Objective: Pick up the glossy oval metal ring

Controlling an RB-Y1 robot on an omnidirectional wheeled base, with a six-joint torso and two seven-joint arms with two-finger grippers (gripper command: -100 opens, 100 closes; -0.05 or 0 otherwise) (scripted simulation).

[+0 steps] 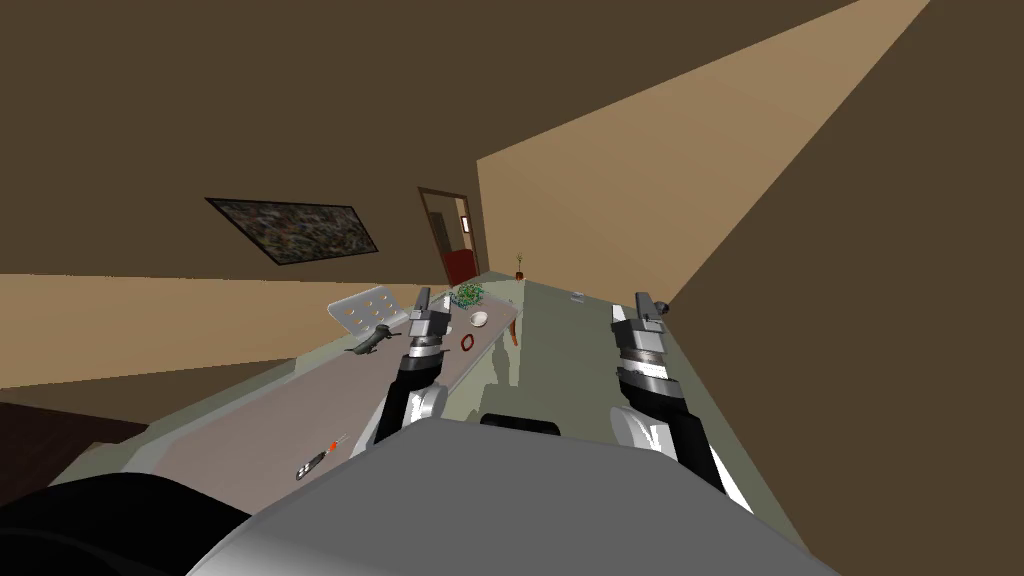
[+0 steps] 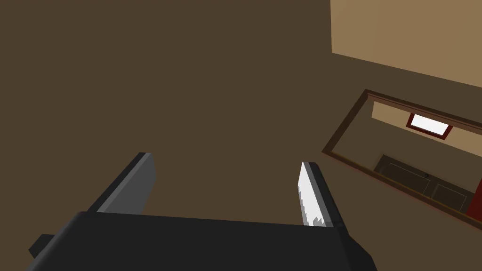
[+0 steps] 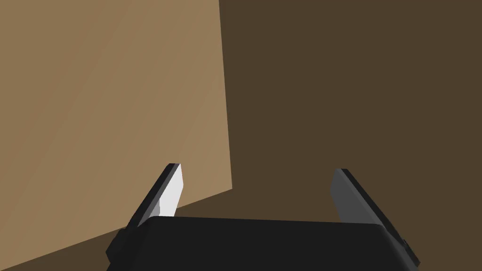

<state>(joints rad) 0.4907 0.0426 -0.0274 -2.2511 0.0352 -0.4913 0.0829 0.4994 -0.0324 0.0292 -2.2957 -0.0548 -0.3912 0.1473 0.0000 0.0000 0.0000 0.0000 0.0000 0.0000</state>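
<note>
Bench (image 1: 250,425) runs ahead on my left. I read left gripper (image 2: 227,160) and right gripper (image 3: 258,167) as spread, empty and aimed upward (away from the work). The dark red ring (image 1: 467,342) lies near the bench edge. Risk: a blade nudges it off.

We are seeing a smooth, dark red ring (image 1: 467,342) at centre frame. Its table (image 1: 260,420) is looking matt.

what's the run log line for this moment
target: red oval ring lying on table, not held | left gripper: fingers open, raised near ring | right gripper: fingers open, beside table
</note>
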